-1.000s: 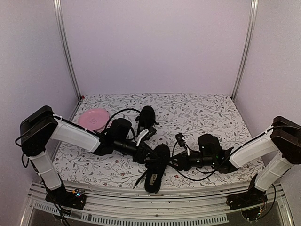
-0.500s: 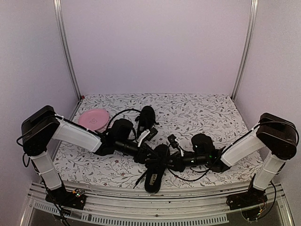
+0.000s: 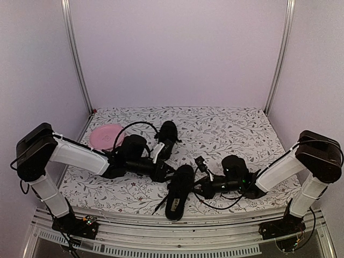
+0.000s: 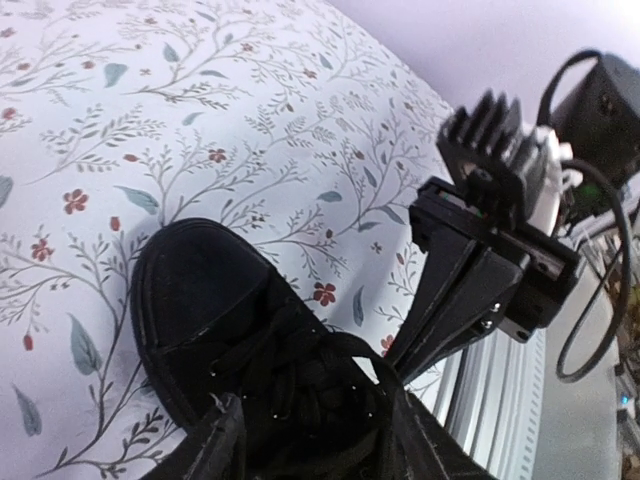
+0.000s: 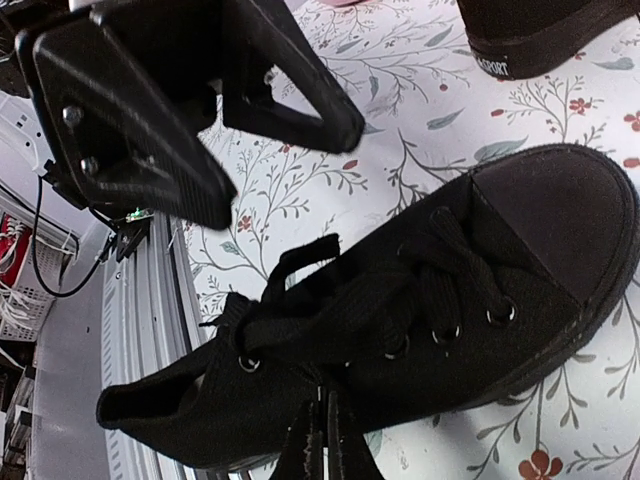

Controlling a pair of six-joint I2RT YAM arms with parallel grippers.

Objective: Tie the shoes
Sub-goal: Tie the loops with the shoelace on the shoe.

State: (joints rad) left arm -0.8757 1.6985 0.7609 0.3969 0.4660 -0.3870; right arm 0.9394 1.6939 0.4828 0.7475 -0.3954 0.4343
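At 6 o'clock on the floral-print tabletop (image 3: pixel 231 129), the near black canvas lace-up shoe (image 3: pixel 177 192) is lying. L gripper (image 4: pixel 310 405) is straddling its laces, jaws half-wide, not holding it. R gripper (image 5: pixel 320 440) is pinching tight at its side. Lace caught? Can't tell. Meanwhile the other black shoe (image 3: pixel 167 134) is waiting at 12.

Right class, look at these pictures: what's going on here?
A robot is working on the near black shoe, its laces loose. The left tool hangs open over the lacing; the right tool is shut at the shoe's side, though a pinched lace can't be confirmed. The second shoe lies further back.
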